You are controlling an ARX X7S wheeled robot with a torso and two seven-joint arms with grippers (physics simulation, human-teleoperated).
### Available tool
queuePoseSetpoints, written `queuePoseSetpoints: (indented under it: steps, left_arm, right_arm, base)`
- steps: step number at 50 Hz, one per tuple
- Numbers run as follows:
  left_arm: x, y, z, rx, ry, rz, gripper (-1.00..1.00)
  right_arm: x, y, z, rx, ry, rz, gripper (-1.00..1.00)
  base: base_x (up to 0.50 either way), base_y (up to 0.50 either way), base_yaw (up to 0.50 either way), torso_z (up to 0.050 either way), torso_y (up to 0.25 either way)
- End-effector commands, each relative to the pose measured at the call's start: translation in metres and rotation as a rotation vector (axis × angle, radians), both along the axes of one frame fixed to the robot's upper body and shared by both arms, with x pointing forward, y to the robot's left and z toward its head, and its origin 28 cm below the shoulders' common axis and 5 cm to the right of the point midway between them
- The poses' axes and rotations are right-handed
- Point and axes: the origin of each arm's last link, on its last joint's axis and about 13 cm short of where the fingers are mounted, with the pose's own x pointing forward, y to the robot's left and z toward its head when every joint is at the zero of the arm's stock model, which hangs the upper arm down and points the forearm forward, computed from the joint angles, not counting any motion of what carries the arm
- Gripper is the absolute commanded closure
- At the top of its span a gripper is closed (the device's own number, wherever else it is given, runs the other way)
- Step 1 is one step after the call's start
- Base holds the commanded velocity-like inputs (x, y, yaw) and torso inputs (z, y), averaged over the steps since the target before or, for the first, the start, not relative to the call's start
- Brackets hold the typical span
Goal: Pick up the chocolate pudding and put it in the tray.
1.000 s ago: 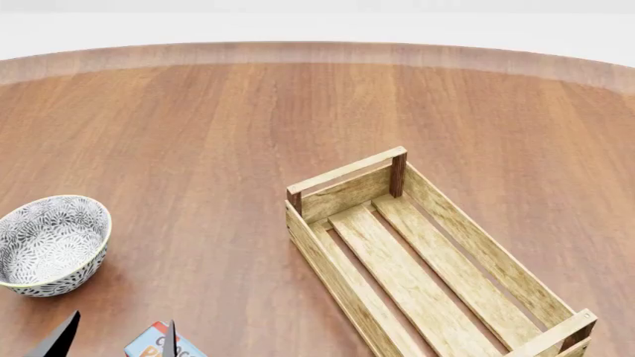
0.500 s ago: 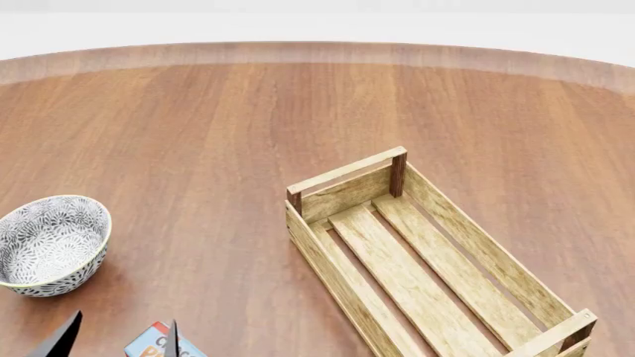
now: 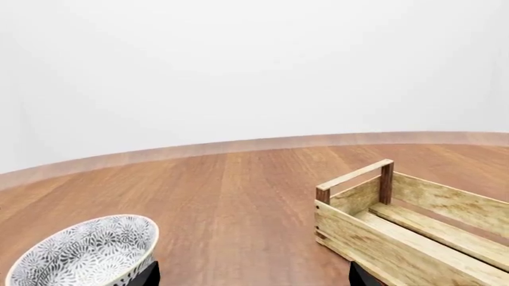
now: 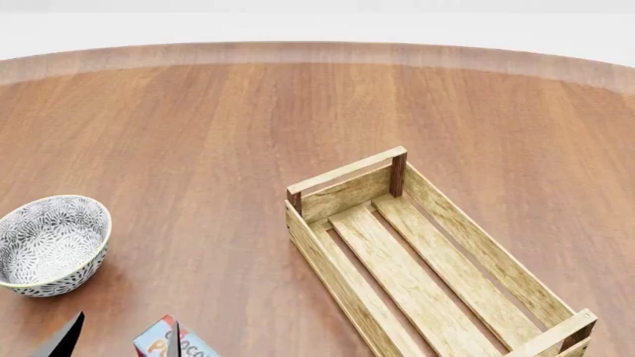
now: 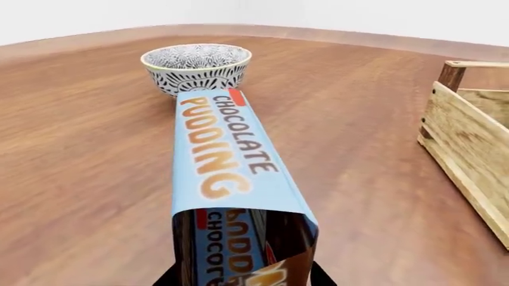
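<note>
The chocolate pudding [image 5: 223, 161], a carton with a light-blue top and orange lettering, sits between my right gripper's [image 5: 242, 279] dark fingers, which are shut on its near end. In the head view only its top corner [image 4: 154, 343] shows at the bottom edge, and the right gripper is out of that view. My left gripper [image 4: 119, 342] is open and empty, its black tips spread wide, one just in front of the carton; it also shows in the left wrist view [image 3: 254, 279]. The tray [image 4: 347, 178], a light-wood slatted crate, lies empty to the right.
A round grey-white patterned bowl [image 4: 50, 242] stands at the left, just beyond the left gripper and the carton; it also shows in the left wrist view [image 3: 87, 253] and the right wrist view [image 5: 196, 62]. The round wooden table's [image 4: 297, 52] far edge curves behind.
The pudding carton has shifted slightly up and right in the head view and tilted. The left gripper's tips, the bowl and the crate have barely moved.
</note>
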Motion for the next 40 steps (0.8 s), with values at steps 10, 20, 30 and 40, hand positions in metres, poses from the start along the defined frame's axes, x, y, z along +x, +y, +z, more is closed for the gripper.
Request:
queuePoseSetpoints:
  steps: [10,20,30,40]
  left_arm:
    - [0.000,0.000,0.000,-0.004,-0.001,-0.001,-1.00]
    - [-0.001,0.002,-0.003,-0.009,0.002,0.006,-1.00]
    - [-0.002,0.002,-0.002,-0.012,0.002,0.009,-1.00]
    - [-0.002,0.004,-0.003,-0.019,0.002,0.018,-1.00]
  right_arm:
    - [0.017,-0.023,0.036,0.003,-0.109,-0.117,1.00]
    - [0.035,-0.035,0.058,0.029,-0.162,-0.243,1.00]
    - [0.051,-0.045,0.068,0.020,-0.185,-0.336,1.00]
    - [0.066,-0.055,0.077,0.042,-0.169,-0.434,1.00]
  base:
    - [0.00,0.00,0.00,0.000,0.002]
    - [0.00,0.00,0.00,0.000,0.000]
    - [0.00,0.00,0.00,0.000,0.000]
    - [0.00,0.00,0.00,0.000,0.000]
